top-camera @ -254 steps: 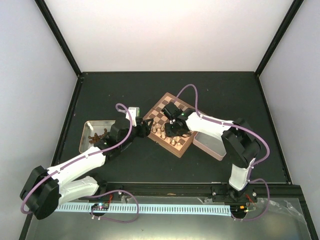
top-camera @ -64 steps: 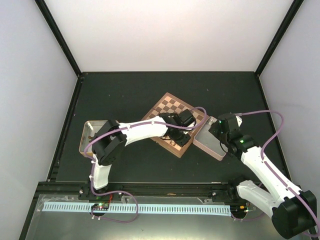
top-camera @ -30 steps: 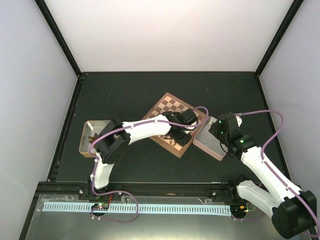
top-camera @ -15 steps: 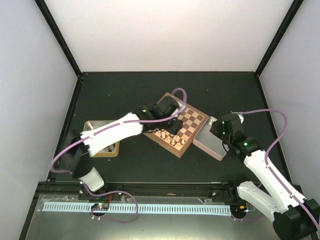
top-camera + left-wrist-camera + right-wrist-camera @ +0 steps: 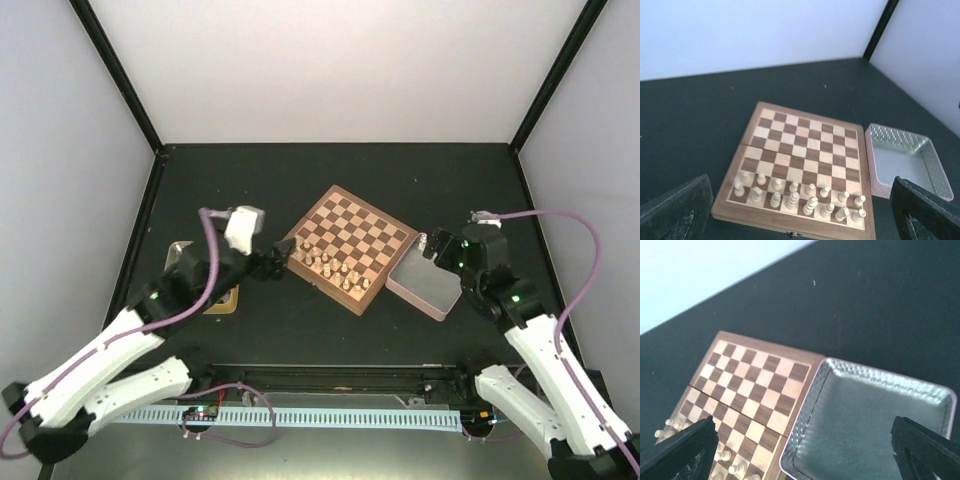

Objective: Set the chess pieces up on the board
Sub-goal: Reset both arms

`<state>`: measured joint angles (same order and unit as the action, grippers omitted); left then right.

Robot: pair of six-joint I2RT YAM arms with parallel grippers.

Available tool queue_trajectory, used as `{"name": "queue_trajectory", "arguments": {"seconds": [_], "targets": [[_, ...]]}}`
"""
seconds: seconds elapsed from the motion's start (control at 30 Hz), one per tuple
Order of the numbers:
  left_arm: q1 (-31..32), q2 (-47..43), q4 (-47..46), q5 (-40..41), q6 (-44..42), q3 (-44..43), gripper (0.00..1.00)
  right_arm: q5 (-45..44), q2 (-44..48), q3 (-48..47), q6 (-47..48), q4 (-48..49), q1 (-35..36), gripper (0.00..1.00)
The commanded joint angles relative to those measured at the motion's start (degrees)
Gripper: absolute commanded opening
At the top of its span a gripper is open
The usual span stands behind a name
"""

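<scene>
The board (image 5: 352, 247) lies turned at an angle in the middle of the table. Several pale chess pieces (image 5: 325, 265) stand in two rows along its near-left side; in the left wrist view the same pieces (image 5: 795, 192) fill the two nearest rows of the board (image 5: 800, 150). My left gripper (image 5: 273, 263) hangs just left of the board, open and empty, its dark fingers (image 5: 677, 210) wide apart. My right gripper (image 5: 440, 250) is open and empty over the far end of a grey tray (image 5: 425, 283), with the board (image 5: 752, 382) to its left.
The grey tray (image 5: 870, 430) touches the board's right side and holds nothing; it also shows in the left wrist view (image 5: 900, 160). Another tray (image 5: 224, 300) lies at the left, mostly hidden under my left arm. Pale walls rim the table.
My left arm has pulled back off the board to its left side and its jaws have opened wide. My right gripper has drawn back a little and opened wider.
</scene>
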<state>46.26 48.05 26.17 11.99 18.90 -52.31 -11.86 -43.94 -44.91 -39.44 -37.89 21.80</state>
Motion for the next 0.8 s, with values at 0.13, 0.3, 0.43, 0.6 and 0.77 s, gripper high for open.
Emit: {"name": "queue_trajectory", "arguments": {"seconds": [0.13,0.3,0.43,0.6,0.77], "targets": [[-0.3,-19.2,10.9,9.0,0.6,0.3,0.99,-9.8,11.0,-9.1,7.5,-10.2,-0.2,0.99],[-0.4,-28.1,13.9,11.8,-2.3,-1.7,0.99,-14.3,17.5,-12.2,10.8,-11.5,-0.2,1.0],[-0.4,-31.9,15.8,13.8,-3.9,-4.0,0.99,-15.5,21.7,-13.0,11.3,-12.5,-0.2,1.0],[-0.4,-32.9,17.9,15.0,-4.9,-6.3,0.99,-16.8,26.2,-13.1,11.0,-13.4,-0.2,1.0],[-0.4,-32.9,18.0,15.4,-4.3,-5.9,0.99,-19.4,28.0,-13.6,9.1,-14.7,-0.2,1.0]]}}
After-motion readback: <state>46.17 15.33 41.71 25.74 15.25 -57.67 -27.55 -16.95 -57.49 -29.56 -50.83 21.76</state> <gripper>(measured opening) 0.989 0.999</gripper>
